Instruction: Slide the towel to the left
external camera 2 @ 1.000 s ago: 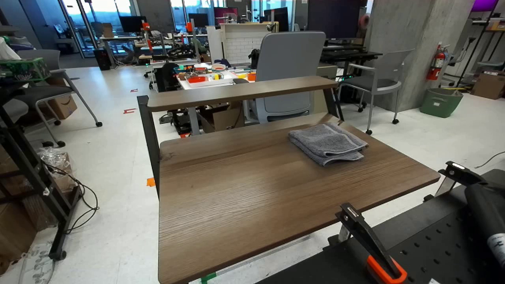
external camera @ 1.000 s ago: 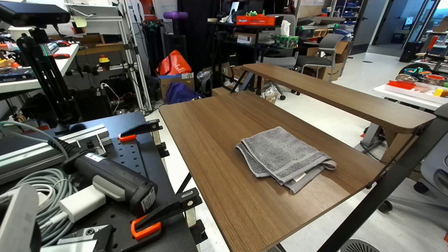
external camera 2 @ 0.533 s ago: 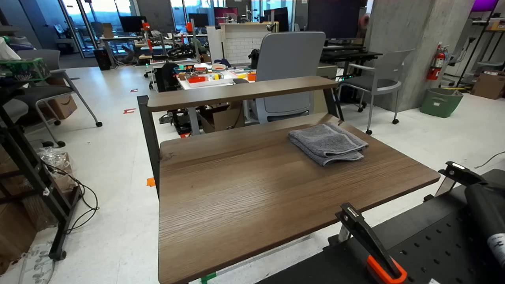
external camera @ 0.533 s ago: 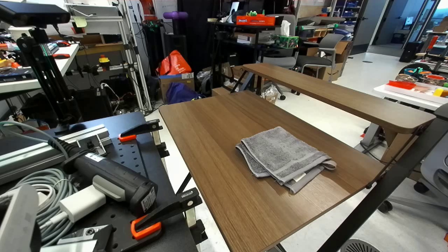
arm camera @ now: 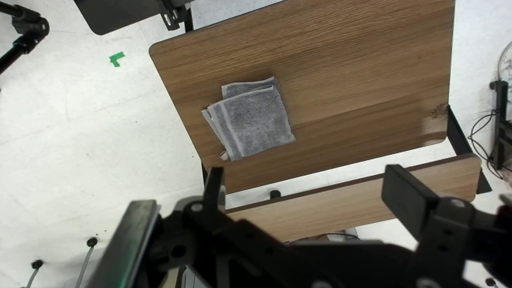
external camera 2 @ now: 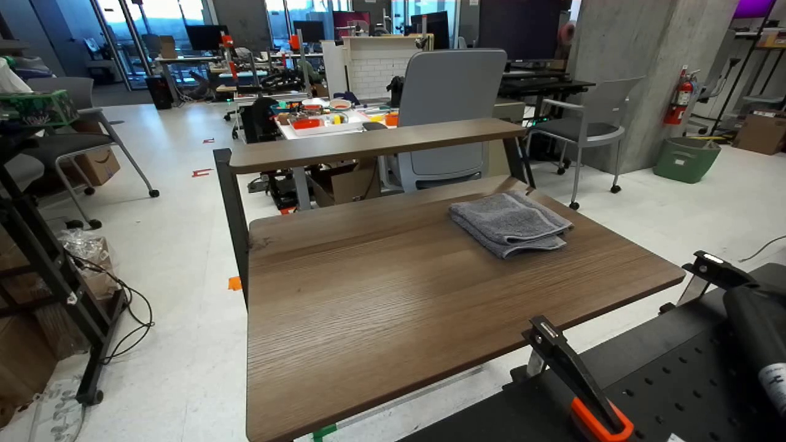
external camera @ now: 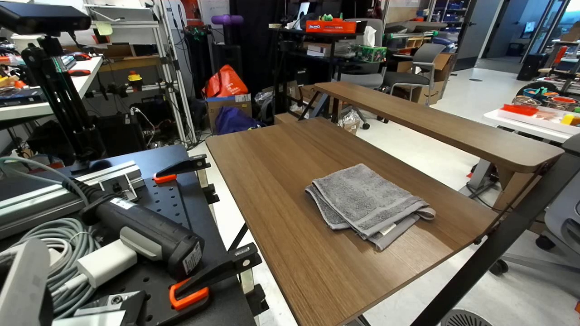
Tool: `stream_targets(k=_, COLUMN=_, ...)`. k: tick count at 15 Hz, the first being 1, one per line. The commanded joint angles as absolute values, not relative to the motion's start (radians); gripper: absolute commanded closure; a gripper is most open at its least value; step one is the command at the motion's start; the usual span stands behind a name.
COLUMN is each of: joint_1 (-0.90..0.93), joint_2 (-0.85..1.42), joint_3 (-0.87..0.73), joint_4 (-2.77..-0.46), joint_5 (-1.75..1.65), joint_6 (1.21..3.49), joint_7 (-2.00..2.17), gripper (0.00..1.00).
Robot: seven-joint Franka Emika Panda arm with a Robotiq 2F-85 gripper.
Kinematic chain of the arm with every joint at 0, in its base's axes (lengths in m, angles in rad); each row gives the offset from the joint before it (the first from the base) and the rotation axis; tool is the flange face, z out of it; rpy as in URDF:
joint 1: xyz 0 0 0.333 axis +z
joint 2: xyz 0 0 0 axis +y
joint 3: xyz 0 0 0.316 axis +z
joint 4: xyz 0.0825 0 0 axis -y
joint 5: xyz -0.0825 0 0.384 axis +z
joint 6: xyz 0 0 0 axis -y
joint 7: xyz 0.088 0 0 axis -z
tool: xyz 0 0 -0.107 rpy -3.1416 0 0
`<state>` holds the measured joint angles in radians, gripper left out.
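Note:
A grey folded towel [external camera: 369,199] lies flat on a brown wooden table [external camera: 263,181]. It also shows on the table's far right part in an exterior view [external camera 2: 511,222] and left of centre in the wrist view [arm camera: 256,120]. A small white tag shows at one edge of it. My gripper [arm camera: 306,172] shows only in the wrist view, at the bottom, with its two fingers wide apart and nothing between them. It is above the scene and apart from the towel. The gripper and arm are out of view in both exterior views.
A raised wooden shelf [external camera 2: 374,144] runs along one long side of the table, on dark metal supports. A black perforated bench [external camera: 158,217] with orange-and-black clamps [external camera: 213,276], coiled cable and a black device stands along the opposite side. A grey chair [external camera 2: 451,110] stands behind the shelf.

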<state>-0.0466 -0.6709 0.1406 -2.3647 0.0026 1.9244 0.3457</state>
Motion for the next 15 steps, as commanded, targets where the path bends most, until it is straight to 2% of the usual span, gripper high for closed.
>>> stream_targets(k=1, joint_1=-0.043, joint_2=-0.670, joint_3=0.138, joint_4=-2.363, joint_5=0.000, joint_6=1.922, joint_7=0.347, gripper=0.00)
stream_targets(k=6, joint_1=-0.043, joint_2=-0.670, joint_3=0.138, joint_4=-2.363, joint_5=0.000, joint_6=1.922, joint_7=0.347, gripper=0.00)
stream_targets(k=8, joint_1=-0.080, joint_2=-0.650, joint_3=0.159, joint_4=-2.367, joint_5=-0.030, joint_6=1.997, joint_7=0.416, gripper=0.00)
stream_targets(k=15, joint_1=-0.149, joint_2=-0.375, joint_3=0.154, joint_4=-2.319, joint_5=-0.102, joint_6=2.168, joint_7=0.530, gripper=0.00)
